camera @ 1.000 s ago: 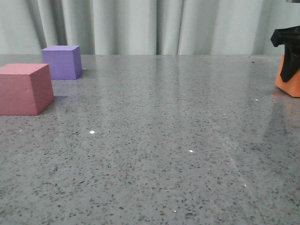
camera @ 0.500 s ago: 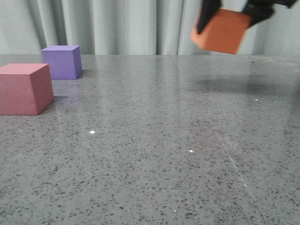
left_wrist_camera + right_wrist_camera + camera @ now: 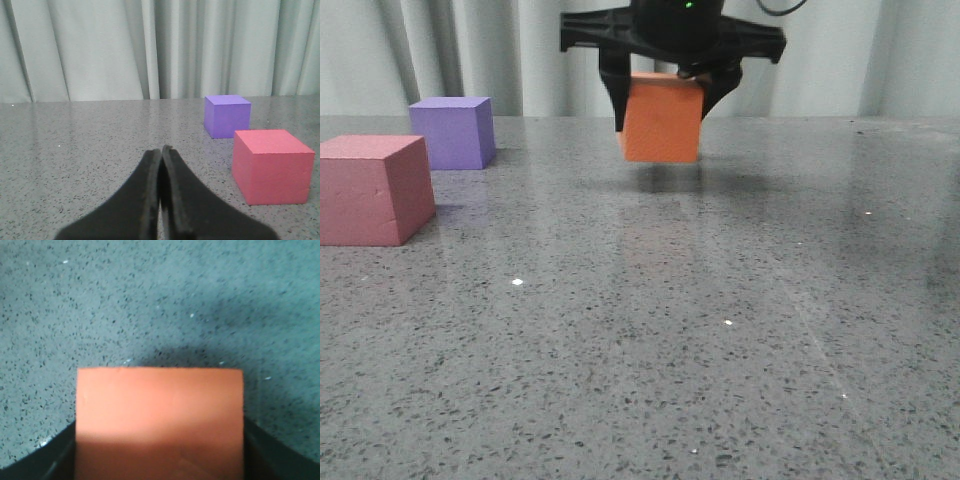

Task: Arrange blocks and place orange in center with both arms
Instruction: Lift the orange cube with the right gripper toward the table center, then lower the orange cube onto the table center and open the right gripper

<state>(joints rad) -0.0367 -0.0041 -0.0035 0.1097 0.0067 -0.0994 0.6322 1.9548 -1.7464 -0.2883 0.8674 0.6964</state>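
My right gripper (image 3: 663,100) is shut on the orange cube (image 3: 662,118) and holds it just above the table at the back centre. In the right wrist view the orange cube (image 3: 160,420) fills the space between the fingers (image 3: 60,455). The pink-red cube (image 3: 372,189) sits at the left, with the purple cube (image 3: 452,132) behind it. My left gripper (image 3: 161,150) is shut and empty, low over the table; the pink-red cube (image 3: 272,166) and the purple cube (image 3: 227,115) lie ahead of it to one side.
The grey speckled table (image 3: 670,330) runs to a pale curtain (image 3: 820,60) at the back. A shadow lies under the held cube.
My right gripper has lifted the orange cube from the far right, carried it leftwards through the air and lowered it to the back centre. The pink-red and purple cubes have not moved.
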